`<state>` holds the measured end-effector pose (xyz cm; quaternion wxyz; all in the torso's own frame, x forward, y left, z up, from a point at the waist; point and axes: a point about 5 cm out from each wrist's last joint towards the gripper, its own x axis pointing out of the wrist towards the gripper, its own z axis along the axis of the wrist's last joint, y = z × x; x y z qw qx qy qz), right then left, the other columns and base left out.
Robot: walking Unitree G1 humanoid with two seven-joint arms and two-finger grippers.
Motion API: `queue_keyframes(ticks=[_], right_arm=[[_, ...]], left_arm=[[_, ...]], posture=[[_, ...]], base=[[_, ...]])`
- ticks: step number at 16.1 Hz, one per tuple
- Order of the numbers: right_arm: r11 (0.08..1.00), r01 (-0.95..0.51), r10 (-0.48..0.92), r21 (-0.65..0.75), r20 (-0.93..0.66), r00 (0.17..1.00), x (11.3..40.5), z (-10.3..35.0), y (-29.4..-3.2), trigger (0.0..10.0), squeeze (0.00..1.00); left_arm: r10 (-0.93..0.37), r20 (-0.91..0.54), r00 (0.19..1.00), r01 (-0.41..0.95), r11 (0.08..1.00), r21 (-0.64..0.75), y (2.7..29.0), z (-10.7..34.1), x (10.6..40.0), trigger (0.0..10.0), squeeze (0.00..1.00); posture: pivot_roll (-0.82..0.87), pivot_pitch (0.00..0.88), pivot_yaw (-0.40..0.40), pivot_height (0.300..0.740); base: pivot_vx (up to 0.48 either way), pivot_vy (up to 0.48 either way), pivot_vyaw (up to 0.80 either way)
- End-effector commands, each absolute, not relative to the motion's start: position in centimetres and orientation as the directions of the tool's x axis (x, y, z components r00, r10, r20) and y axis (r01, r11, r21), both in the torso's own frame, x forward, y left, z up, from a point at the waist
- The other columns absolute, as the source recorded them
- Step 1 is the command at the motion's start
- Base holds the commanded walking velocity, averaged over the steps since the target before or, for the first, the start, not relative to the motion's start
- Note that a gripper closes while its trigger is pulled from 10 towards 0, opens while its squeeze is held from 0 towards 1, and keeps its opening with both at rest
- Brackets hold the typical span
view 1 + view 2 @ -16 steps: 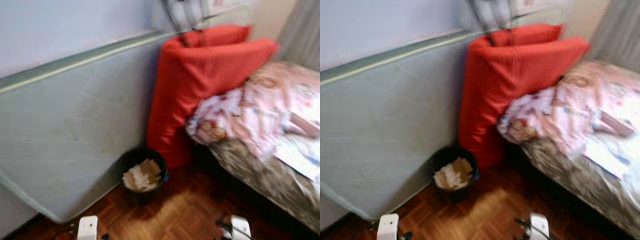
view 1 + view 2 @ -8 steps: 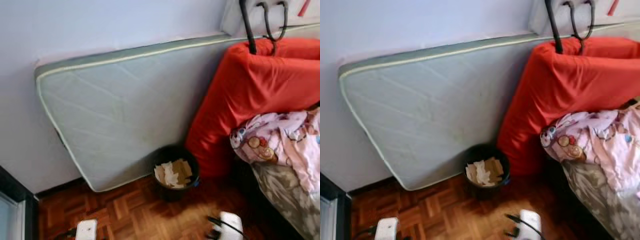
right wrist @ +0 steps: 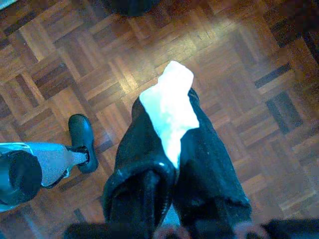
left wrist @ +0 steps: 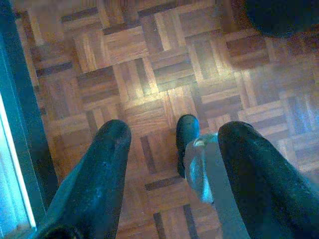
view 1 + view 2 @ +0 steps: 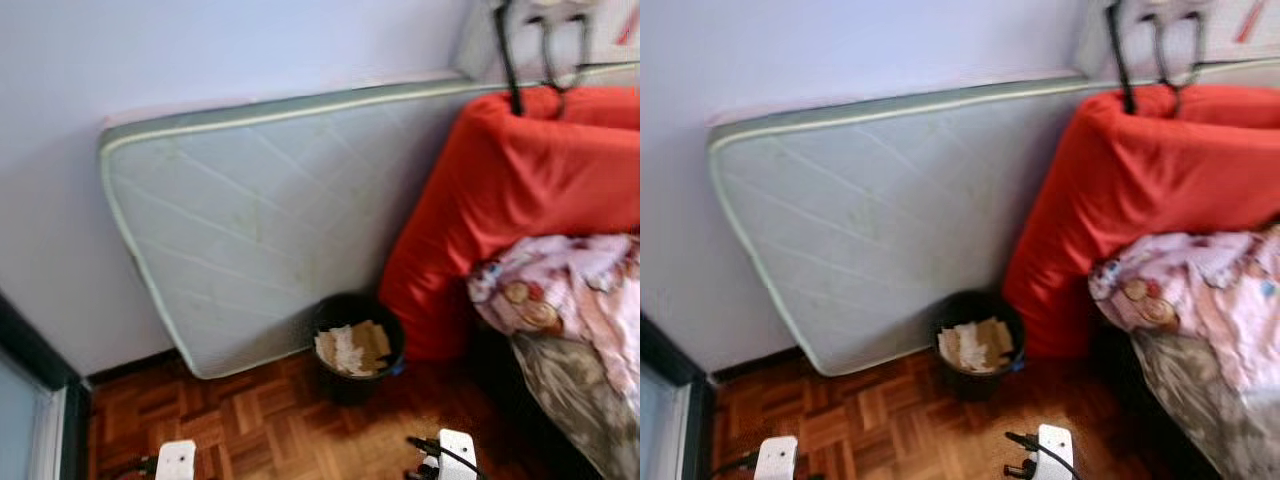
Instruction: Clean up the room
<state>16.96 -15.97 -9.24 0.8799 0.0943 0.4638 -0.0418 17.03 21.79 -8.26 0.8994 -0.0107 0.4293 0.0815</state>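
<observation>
I have my right hand clenched on a white paper scrap, held low over the parquet floor for dropping, the black bin ahead of it by the leaning mattress, while my left hand hangs released.

Grey mattress leaning on wall; red cushion; parquet floor.
</observation>
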Motion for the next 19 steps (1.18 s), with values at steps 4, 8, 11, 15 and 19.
queue_keyframes(ticks=[4,8,11,15,19], right_arm=[[0.975,0.195,-0.026,0.111,-0.807,0.589,17.1,-8.9,-18.7,10.0,0.0],[0.977,0.194,-0.039,0.092,-0.812,0.583,16.6,-8.8,-20.6,10.0,0.0],[0.982,0.17,-0.03,0.086,-0.811,0.584,16.6,-8.8,-20.5,10.0,0.0],[0.983,0.156,-0.008,0.101,-0.814,0.58,17.1,-9.0,-18.4,10.0,0.0],[0.983,0.144,0.011,0.114,-0.819,0.574,16.7,-9.2,-17.0,10.0,0.0]], left_arm=[[0.133,-0.785,0.605,-0.142,0.988,0.058,21.8,-8.4,16.8,10.0,0.0],[0.133,-0.784,0.607,-0.141,0.988,0.058,21.8,-8.4,16.8,10.0,0.0],[0.131,-0.781,0.61,-0.139,0.989,0.058,21.7,-8.3,16.9,10.0,0.0],[0.129,-0.781,0.611,-0.137,0.989,0.055,21.6,-8.3,17.0,10.0,0.0],[0.129,-0.781,0.612,-0.139,0.989,0.054,21.6,-8.3,17.0,10.0,0.0]], posture=[[0.08,0.0,-0.051,0.734],[0.08,0.0,-0.051,0.734],[0.08,0.0,-0.051,0.734],[0.08,0.0,-0.053,0.734],[0.08,0.0,-0.053,0.734]], base=[[0.355,0.0,0.0],[0.356,0.0,0.0],[0.358,0.0,0.24],[0.355,0.0,0.8],[0.358,0.0,0.14]])
